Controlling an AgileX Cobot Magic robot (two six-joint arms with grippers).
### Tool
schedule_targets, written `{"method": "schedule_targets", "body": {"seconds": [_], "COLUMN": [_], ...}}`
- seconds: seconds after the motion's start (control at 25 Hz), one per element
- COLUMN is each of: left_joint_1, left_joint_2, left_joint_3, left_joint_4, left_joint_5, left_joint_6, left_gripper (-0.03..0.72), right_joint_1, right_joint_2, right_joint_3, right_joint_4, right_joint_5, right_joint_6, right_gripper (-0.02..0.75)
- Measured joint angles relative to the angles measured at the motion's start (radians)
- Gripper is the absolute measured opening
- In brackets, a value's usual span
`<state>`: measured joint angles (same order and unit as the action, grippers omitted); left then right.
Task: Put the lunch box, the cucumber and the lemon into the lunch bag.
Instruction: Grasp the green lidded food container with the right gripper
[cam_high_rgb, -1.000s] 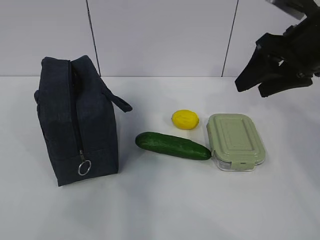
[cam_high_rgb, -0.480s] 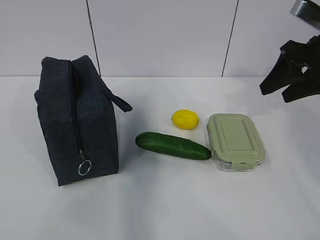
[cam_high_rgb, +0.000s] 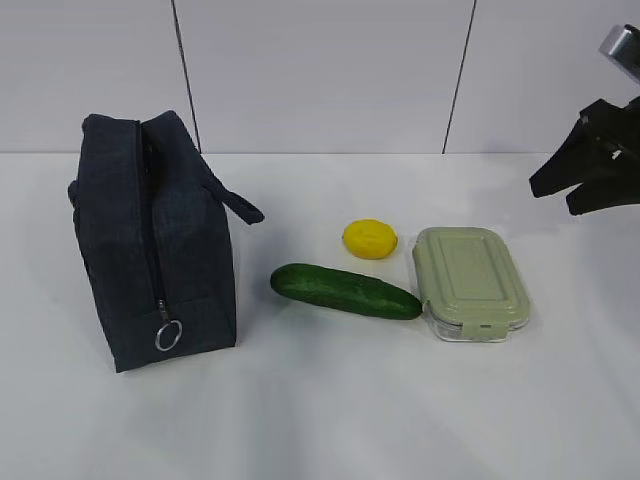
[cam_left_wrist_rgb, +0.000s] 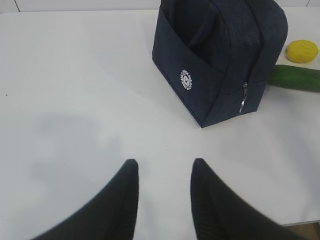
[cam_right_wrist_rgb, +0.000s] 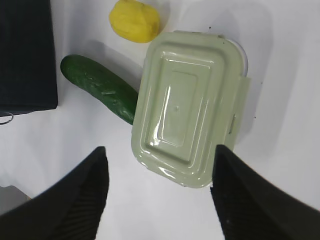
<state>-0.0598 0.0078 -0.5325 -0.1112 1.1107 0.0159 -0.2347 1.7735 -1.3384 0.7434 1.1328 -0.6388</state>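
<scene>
Standing upright at the left of the tabletop (cam_high_rgb: 330, 420), lunch bag (cam_high_rgb: 155, 240) looks unzipped, but nothing's in yet. Cucumber (cam_high_rgb: 345, 291), lemon (cam_high_rgb: 370, 238) and lunch box (cam_high_rgb: 470, 282) lie close together right of it. Right tool (cam_right_wrist_rgb: 160, 200) hangs over the box, spread wide, empty, probably lining up. Left tool (cam_left_wrist_rgb: 162, 197) partly spread, empty, near bag.

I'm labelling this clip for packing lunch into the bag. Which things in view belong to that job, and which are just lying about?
Belongs to the job:
- lunch bag, unzipped
- lunch box
- cucumber
- lemon
- right end effector, open above the lunch box

Just lying about:
- nothing; only the bare white table
</scene>
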Motion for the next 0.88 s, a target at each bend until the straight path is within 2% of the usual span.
{"method": "schedule_targets", "body": {"seconds": [0.68, 0.88], "left_joint_1": [0.0, 0.0], "left_joint_2": [0.0, 0.0], "left_joint_3": [0.0, 0.0], "left_joint_4": [0.0, 0.0], "left_joint_5": [0.0, 0.0], "left_joint_6": [0.0, 0.0], "left_gripper": [0.24, 0.24], "right_joint_1": [-0.004, -0.004], "right_joint_2": [0.147, 0.194], "right_joint_3": [0.0, 0.0], "right_joint_4": [0.041, 0.121], "right_joint_5": [-0.078, -0.078], "right_joint_6": [-0.111, -0.159], "right_gripper": [0.508, 0.508]}}
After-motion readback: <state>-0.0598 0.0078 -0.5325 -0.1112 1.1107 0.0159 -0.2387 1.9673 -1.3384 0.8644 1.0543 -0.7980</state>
